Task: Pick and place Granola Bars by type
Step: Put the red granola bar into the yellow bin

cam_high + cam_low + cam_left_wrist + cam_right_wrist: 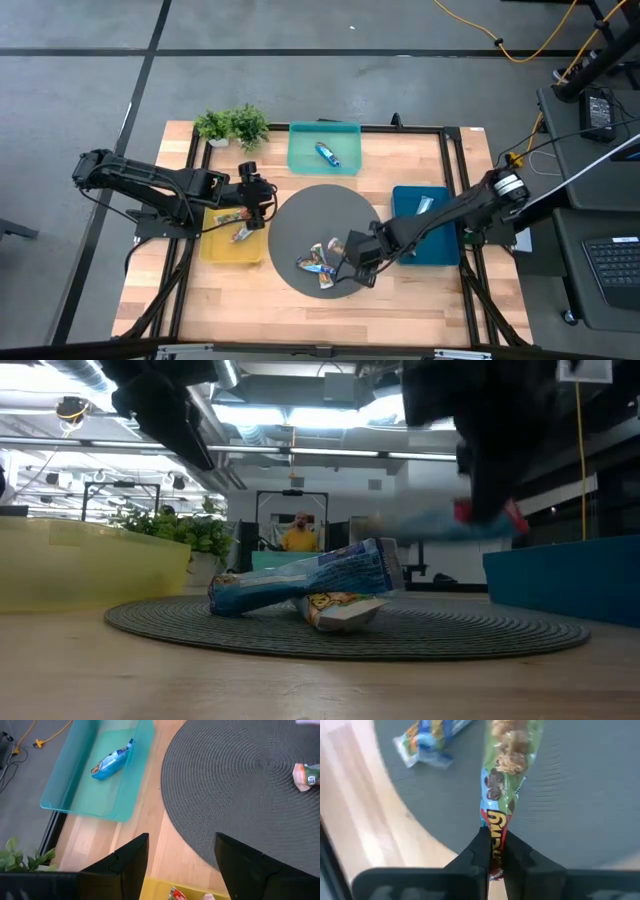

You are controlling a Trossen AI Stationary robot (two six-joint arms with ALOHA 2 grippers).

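Note:
My right gripper (pixel 345 250) is over the round grey mat (pixel 300 215), shut on a green-and-red multicoloured granola bar (pixel 510 765). In the low view this bar (pixel 440 523) hangs blurred above the mat. On the mat, a blue bar (pixel 300 585) leans on another bar (pixel 340 612). My left gripper (pixel 182 865) is open with nothing between its fingers, above the yellow tray's (pixel 215 250) far right corner. The yellow tray holds red bars (pixel 238 225), the teal tray (pixel 300 160) a blue bar (pixel 327 153), and the dark-blue tray (pixel 435 245) a silvery bar (pixel 423 205). My right gripper pinches one end of the bar (pixel 495 832) between its two fingers. The fingers come steeply from above. The bar juts out past the fingertips, lifted clear of the mat and roughly level.
A potted plant (pixel 232 125) stands at the far left corner of the wooden table (pixel 400 300). A black frame rail (pixel 452 160) borders the work area. Bare mat lies toward the far side and the left (pixel 240 785).

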